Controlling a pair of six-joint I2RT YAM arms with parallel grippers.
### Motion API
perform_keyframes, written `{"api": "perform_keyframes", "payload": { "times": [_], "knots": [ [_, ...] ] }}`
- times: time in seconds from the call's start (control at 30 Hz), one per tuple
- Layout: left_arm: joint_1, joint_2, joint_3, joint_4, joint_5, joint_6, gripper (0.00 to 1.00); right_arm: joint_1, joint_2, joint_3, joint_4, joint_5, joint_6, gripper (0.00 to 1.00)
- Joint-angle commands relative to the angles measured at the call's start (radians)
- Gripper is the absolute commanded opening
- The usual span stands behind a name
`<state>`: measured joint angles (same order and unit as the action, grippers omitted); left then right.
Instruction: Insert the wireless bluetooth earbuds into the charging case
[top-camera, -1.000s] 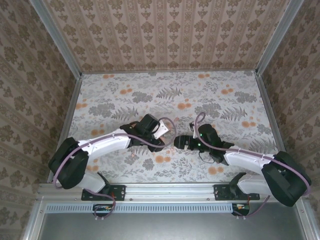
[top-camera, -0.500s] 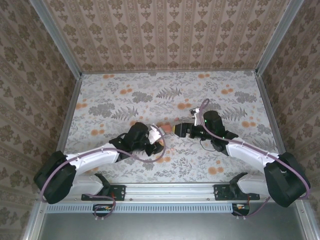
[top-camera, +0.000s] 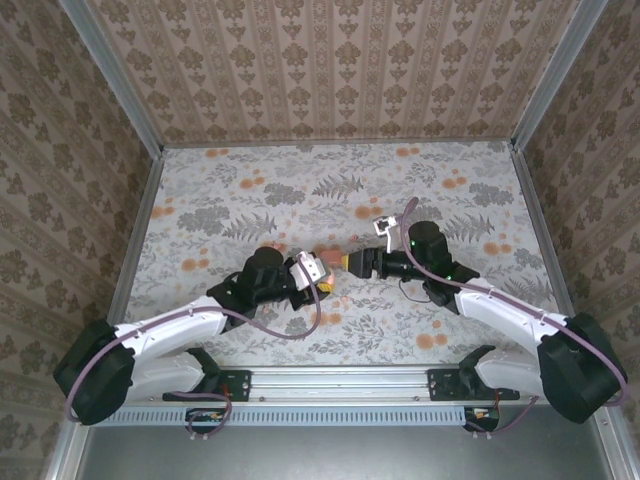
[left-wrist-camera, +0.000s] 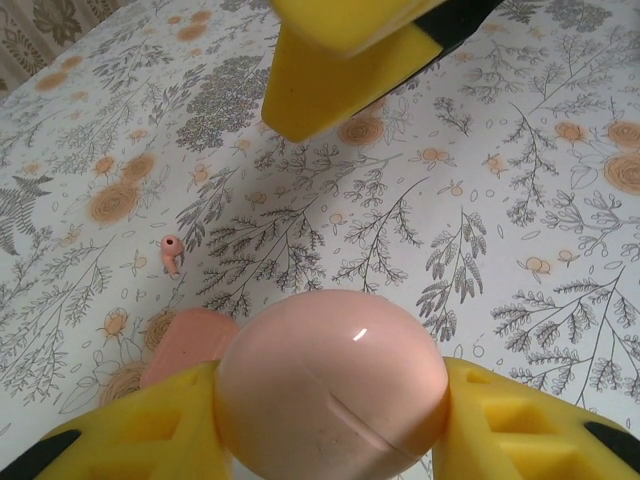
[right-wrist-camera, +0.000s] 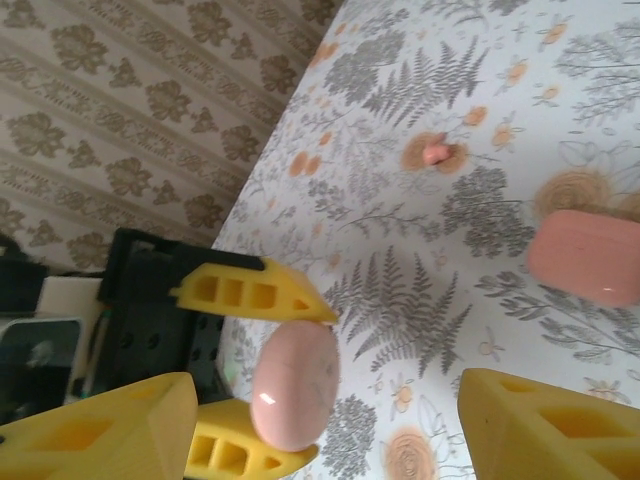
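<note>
The left gripper (top-camera: 317, 270) is pinched partway closed on the charging case (left-wrist-camera: 332, 385), its yellow fingers (left-wrist-camera: 130, 435) pressing the glossy coral-pink shell from both sides. It seems to hold the case well above the floral tablecloth (top-camera: 250, 190), near the table's middle. A seam crosses the shell, and the lid looks closed. The right gripper (top-camera: 351, 262) hangs at the case's 3 o'clock in the overhead view, jaws spread wide with nothing between them. One earbud (left-wrist-camera: 171, 253) lies on the cloth at the case's 10 o'clock in the left wrist view, well apart from it. Another coral-pink rounded piece (right-wrist-camera: 585, 258) rests on the cloth; I cannot tell whether it is a cover or a lid.

The shell is rounded and slick, so a nudge from the right fingers could twist it or pop it out of the pinch. With the lid shut, no bud can go in. The bud is tiny and close in colour to the printed blossoms, so a grab could miss it or flick it away
</note>
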<state>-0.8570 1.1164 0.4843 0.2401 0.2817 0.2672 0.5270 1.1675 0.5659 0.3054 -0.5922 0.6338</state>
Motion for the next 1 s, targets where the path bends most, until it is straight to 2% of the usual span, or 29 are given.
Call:
{"api": "perform_keyframes", "payload": {
  "times": [0.0,0.27,0.77,0.97],
  "knots": [
    [-0.008,-0.024,-0.012,0.013,-0.019,0.041,0.37,0.027,-0.055,-0.002,-0.048,-0.033,-0.023,0.69],
    [-0.008,-0.026,-0.007,0.021,-0.008,0.041,0.37,0.089,-0.046,0.024,-0.136,0.037,-0.049,0.67],
    [-0.010,-0.046,-0.005,0.006,-0.012,0.047,0.37,0.140,0.127,0.113,-0.059,0.012,-0.051,0.62],
    [-0.010,-0.044,0.002,0.003,-0.010,0.045,0.37,0.142,0.173,0.133,-0.052,-0.010,-0.059,0.53]
  ]
}}
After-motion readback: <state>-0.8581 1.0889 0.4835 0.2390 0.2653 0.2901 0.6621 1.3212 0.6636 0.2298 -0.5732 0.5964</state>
